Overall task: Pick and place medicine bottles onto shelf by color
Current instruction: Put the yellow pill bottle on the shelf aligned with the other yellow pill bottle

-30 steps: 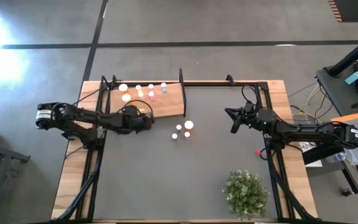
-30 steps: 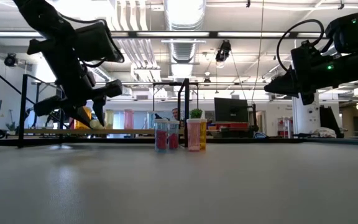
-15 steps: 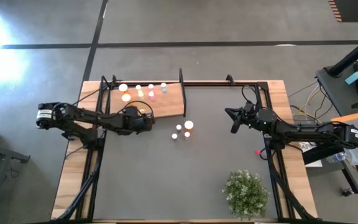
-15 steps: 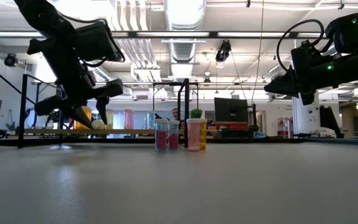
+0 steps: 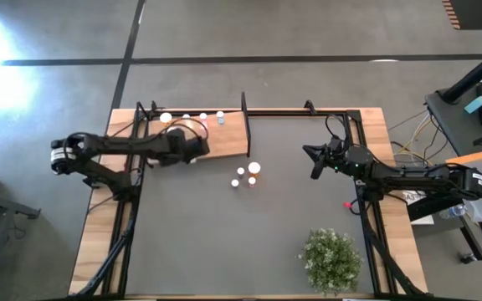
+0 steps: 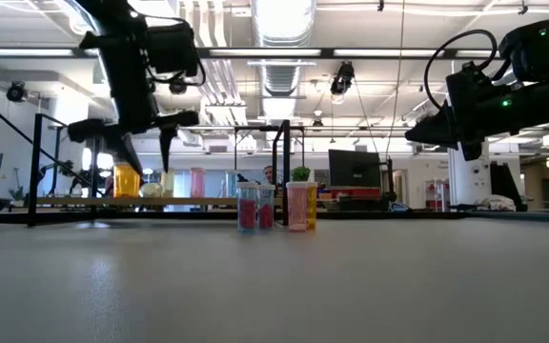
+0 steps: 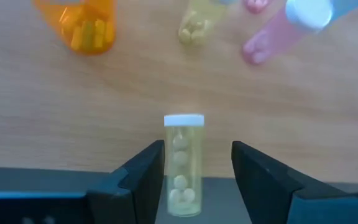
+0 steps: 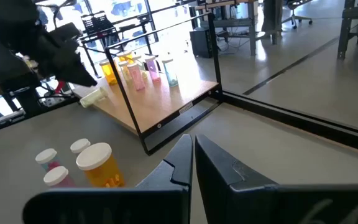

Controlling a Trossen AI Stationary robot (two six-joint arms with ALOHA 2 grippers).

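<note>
Over the shelf (image 5: pixel 224 144), the left gripper (image 7: pixel 194 163) hangs with fingers spread, holding nothing — a yellow-green bottle (image 7: pixel 182 163) lies on its side between them, at the board's edge. A nudge could roll it off. Right gripper (image 5: pixel 315 164) waits shut, well apart.

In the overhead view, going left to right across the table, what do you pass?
left gripper over the shelf → four bottles on the mat → right gripper → plant
</note>
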